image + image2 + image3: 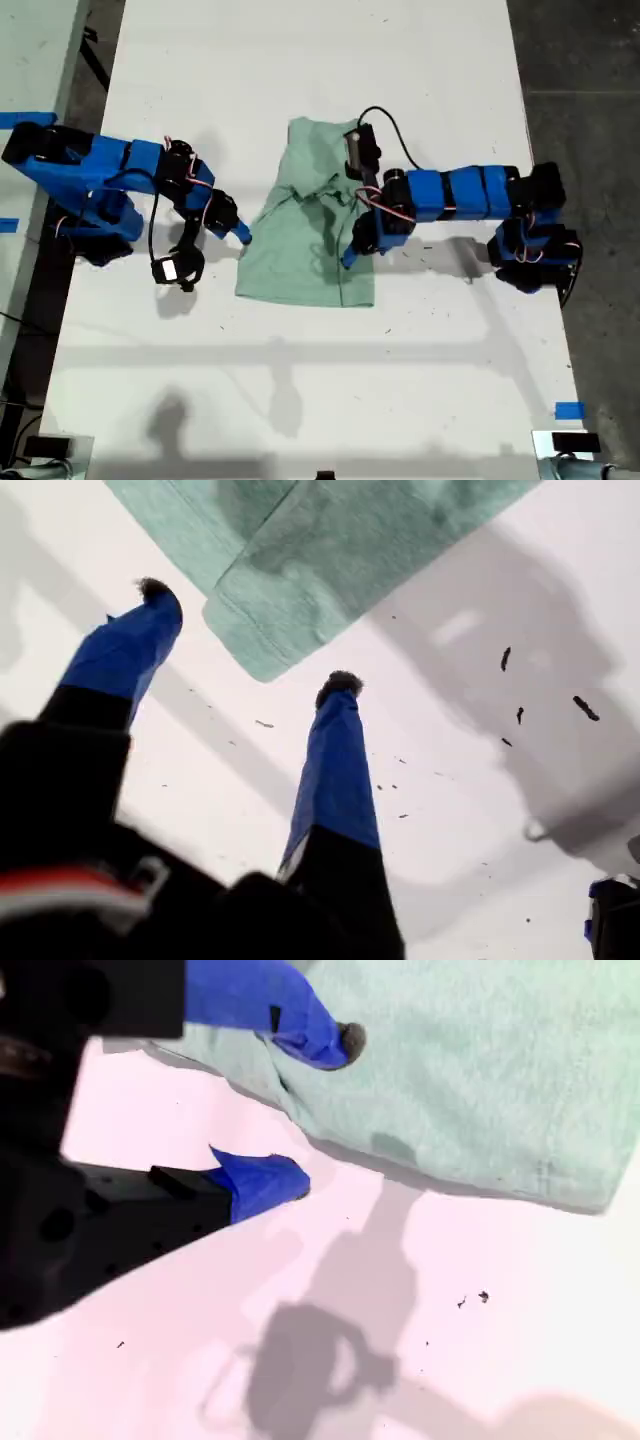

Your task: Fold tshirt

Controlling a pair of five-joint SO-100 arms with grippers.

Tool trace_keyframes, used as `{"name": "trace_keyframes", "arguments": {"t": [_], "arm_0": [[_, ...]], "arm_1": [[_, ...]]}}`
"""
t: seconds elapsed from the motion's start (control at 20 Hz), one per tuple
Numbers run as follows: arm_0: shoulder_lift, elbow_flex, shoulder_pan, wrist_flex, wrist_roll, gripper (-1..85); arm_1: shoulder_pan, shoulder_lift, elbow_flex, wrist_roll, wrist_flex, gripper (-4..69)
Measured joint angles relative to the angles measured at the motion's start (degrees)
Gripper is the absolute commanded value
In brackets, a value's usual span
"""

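The pale mint-green tshirt (305, 250) lies in the middle of the white table, narrow and creased at its far end and wider at its near hem. My first gripper (352, 257) belongs to the arm at the exterior view's right. It hangs open over the tshirt's right part and holds nothing. In the first wrist view, a hem corner of the tshirt (350, 540) lies just beyond my first gripper (245, 638). My second gripper (240, 238) is open at the tshirt's left edge. In the second wrist view, my second gripper (322, 1110) has one finger over the tshirt (480, 1070) and the other over bare table.
The white table (320, 380) runs long, with dark floor (590, 60) past its edge on the exterior view's right. A blue tape strip (570, 410) sits near the lower right corner of the exterior view. Both arm bases stand at the table's sides. Dark specks (585, 708) dot the table.
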Motion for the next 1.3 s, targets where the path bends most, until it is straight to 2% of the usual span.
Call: {"name": "trace_keyframes", "arguments": {"t": [0.15,0.45,0.55,0.6,0.65,0.85,1.15,1.3], "arm_0": [[-4.92,0.0,0.35,-2.02,-0.09,19.3],[-16.88,0.0,-0.7,-11.25,0.62,15.5],[-21.8,0.0,-1.85,-14.85,1.41,8.8],[-24.26,-0.97,-2.37,-15.21,1.93,0.1],[-25.58,-3.43,-2.72,-15.64,2.02,0.1],[-25.66,-4.83,-3.34,-15.29,1.67,0.1],[-11.16,-0.79,-3.96,-5.01,-5.89,0.1],[-11.6,-5.1,-3.52,-4.48,-6.42,0.1]], "arm_1": [[0.0,0.0,1.05,-0.35,-0.09,30.5],[-0.26,0.0,2.11,-0.35,-0.18,30.4],[-1.23,0.09,2.72,-0.26,-0.26,30.4],[-1.76,0.09,3.34,-0.09,-0.53,30.2],[-2.2,0.09,3.78,0.26,-0.53,30.2],[-2.99,0.09,5.62,0.79,-1.23,30.1],[-3.08,1.76,7.65,1.58,-2.29,29.9],[-3.08,3.08,9.14,2.2,-3.69,29.8]]}}
